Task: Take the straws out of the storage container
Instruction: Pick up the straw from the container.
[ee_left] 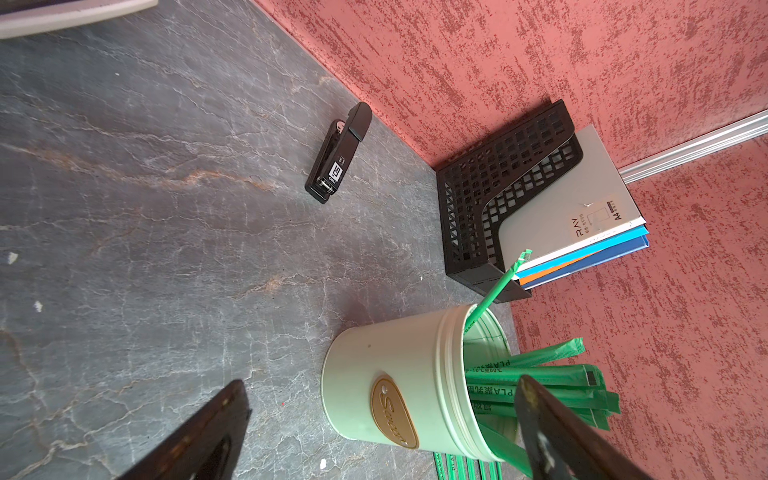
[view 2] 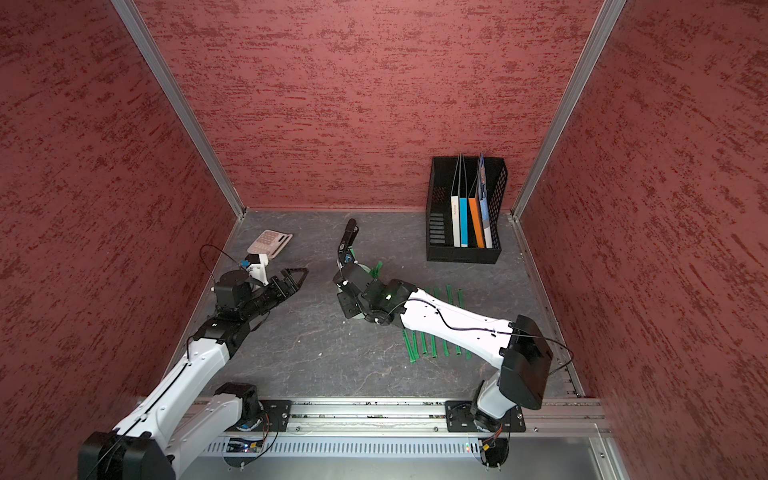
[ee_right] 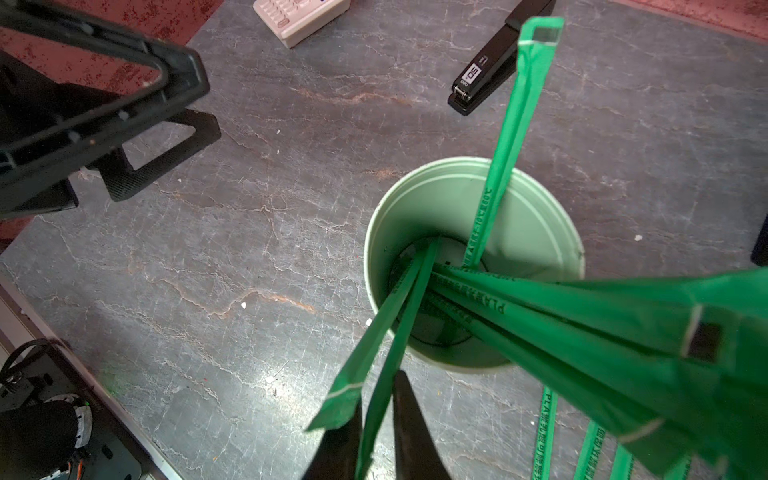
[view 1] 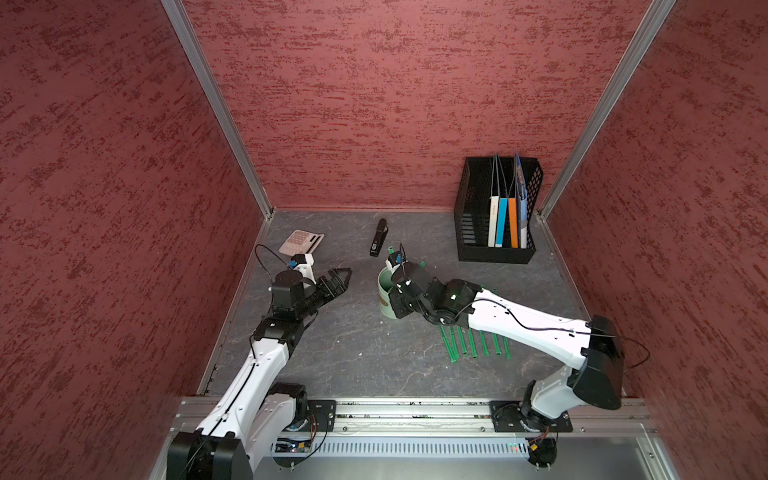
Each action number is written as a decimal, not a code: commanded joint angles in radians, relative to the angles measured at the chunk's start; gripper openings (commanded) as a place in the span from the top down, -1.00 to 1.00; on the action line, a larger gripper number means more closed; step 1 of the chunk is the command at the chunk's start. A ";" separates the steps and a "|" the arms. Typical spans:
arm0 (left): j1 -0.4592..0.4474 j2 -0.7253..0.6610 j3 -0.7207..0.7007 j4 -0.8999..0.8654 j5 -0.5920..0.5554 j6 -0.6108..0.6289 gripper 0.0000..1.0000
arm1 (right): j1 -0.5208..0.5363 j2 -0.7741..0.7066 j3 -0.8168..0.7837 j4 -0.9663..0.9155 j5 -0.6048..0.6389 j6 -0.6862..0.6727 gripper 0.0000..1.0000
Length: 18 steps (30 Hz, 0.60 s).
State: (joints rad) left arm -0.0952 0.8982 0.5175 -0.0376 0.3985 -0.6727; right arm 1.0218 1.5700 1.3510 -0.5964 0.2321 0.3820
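r gripper (ee_right: 376, 399) pinches one of the straws (ee_right: 540, 316) nr its top end | l gripper (view 1: 347, 280) wide open, idle | cup (view 1: 385, 301) centre of top view, more inside | lift straight up, slow; don't tip cup

Calculator (view 1: 301, 242), stapler (view 1: 378, 237), black file rack (view 1: 473, 199)

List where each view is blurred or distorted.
Right wrist view: nearest straws smeared out of focus, cup rim sharp. Left wrist view: left claw's fingers blurred, stapler label crisp. Both top views: wide-angle perspective splays the corner posts.
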 commanded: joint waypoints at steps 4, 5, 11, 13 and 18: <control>0.004 -0.007 0.012 -0.005 -0.005 0.018 -0.99 | -0.006 -0.018 0.043 -0.018 0.037 -0.023 0.79; 0.005 -0.008 0.013 -0.005 -0.006 0.018 -1.00 | -0.006 -0.021 0.046 -0.024 0.041 -0.026 0.80; 0.005 -0.013 0.008 -0.004 -0.008 0.016 -0.99 | -0.007 -0.034 0.097 -0.078 0.065 -0.049 0.87; 0.005 -0.016 0.007 -0.004 -0.007 0.014 -0.99 | -0.007 -0.036 0.121 -0.101 0.076 -0.062 0.89; 0.007 -0.018 0.005 -0.002 -0.008 0.015 -0.99 | -0.008 -0.038 0.196 -0.167 0.100 -0.090 0.92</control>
State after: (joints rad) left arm -0.0944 0.8944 0.5175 -0.0376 0.3981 -0.6727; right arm 1.0191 1.5681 1.5005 -0.7078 0.2890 0.3206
